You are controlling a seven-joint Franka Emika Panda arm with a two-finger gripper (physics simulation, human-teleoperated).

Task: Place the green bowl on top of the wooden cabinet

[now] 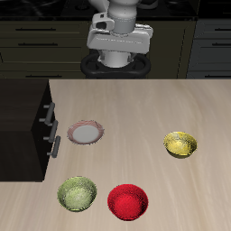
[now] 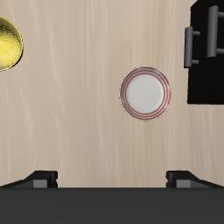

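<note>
Open tabletop lies between the wooden cabinet point(image 1: 23, 126) and the green bowl point(image 1: 78, 194), the red-rimmed plate point(image 1: 86, 133) being off behind that bowl, with the red bowl point(image 1: 127, 201) just beside the green one.

Olive green bowl point(image 1: 78, 193), red bowl point(image 1: 127, 200), seemingly near-black wooden cabinet point(image 1: 23, 131).

Readable text: none in either view.
Green bowl point(image 1: 78, 193): no lettering, only a textured glossy inside.
Wooden cabinet point(image 1: 23, 126): no label or number on its top or drawer fronts.
Plate point(image 1: 86, 133): a plain reddish rim ring, no writing.
Robot housing point(image 1: 118, 36): no brand or marking legible.
</note>
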